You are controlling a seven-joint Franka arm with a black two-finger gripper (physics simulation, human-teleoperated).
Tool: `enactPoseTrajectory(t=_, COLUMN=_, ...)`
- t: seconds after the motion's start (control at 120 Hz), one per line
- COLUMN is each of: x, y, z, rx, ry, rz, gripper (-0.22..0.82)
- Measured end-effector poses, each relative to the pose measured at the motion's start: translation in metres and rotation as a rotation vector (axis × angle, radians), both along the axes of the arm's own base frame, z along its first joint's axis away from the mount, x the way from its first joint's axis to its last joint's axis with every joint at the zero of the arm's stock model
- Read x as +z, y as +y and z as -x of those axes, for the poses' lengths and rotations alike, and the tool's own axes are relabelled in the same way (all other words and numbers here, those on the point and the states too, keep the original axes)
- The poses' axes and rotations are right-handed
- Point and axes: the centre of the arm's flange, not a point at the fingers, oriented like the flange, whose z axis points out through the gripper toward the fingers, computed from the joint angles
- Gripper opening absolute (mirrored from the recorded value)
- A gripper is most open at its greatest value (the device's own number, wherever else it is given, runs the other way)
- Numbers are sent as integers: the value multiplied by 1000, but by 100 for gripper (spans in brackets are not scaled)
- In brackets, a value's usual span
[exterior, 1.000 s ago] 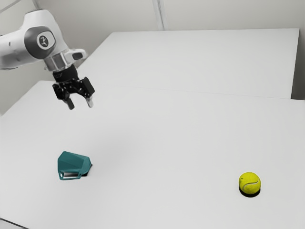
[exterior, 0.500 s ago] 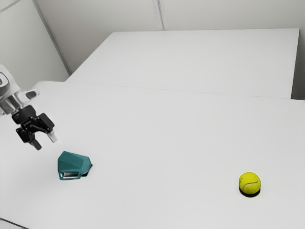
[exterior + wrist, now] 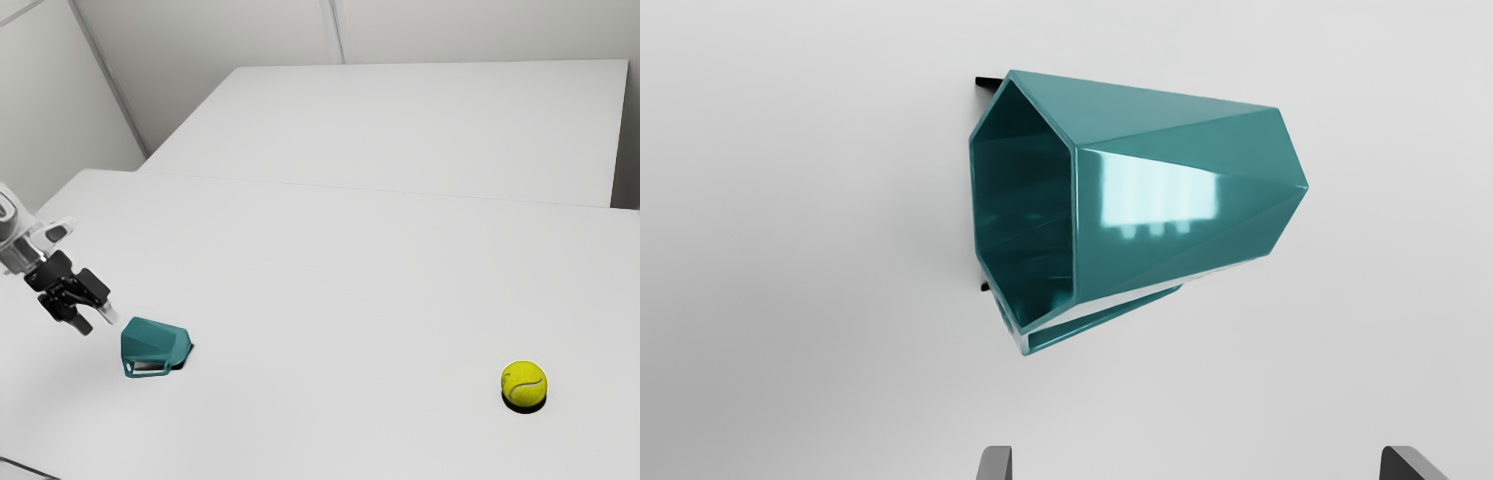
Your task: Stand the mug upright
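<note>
Hovering at the exterior view's left, above one white tabletop (image 3: pixel 330 280), with one end effector (image 3: pixel 98 323) on one white and grey arm (image 3: pixel 20 235). Standing released, parting two fingers (image 3: pixel 995 463) widely in the wrist view and leaving pale surface between their tips. Keeping near one teal mug (image 3: pixel 152 342), yet apart from it, and pointing downward at a slant toward the exterior view's right.

Lying on its side on the tabletop, just beyond the fingertips, in the case of this single mug. Showing one handle (image 3: pixel 1100 327) low along the body, on the side nearer the fingers in the wrist view, and facing the exterior camera with that same handle. Opening one dark, many-cornered mouth (image 3: pixel 1023 213) to the wrist camera, and narrowing from there toward the base. Reflecting one bright, striped patch (image 3: pixel 1160 190) on a flat facet of the wall, and casting a small black shadow beside the rim.

Resting well apart from the mug, toward the exterior view's right, in the case of one yellow tennis ball (image 3: pixel 524 384). Wearing a pale curved seam and sitting over one black shadow. Extending behind the tabletop with one more white flat surface (image 3: pixel 420 125), and rising beyond that into pale grey walls (image 3: pixel 480 30)
</note>
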Motion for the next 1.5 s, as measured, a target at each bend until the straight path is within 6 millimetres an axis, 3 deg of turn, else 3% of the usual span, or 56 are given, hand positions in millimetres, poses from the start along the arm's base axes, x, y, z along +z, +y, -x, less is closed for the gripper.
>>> enactPoseTrajectory(t=0.417, x=-33, y=3, z=-17, rx=-20, ry=-146, rz=58, gripper=60)
enactPoseTrajectory(t=0.808, x=-70, y=-2, z=-13, rx=8, ry=-192, rz=156, gripper=60)
enactPoseTrajectory(t=1.3, x=-88, y=-6, z=-3, rx=39, ry=-241, rz=292, gripper=60)
enactPoseTrajectory(t=1.5, x=-96, y=-4, z=1, rx=39, ry=-241, rz=308, gripper=52)
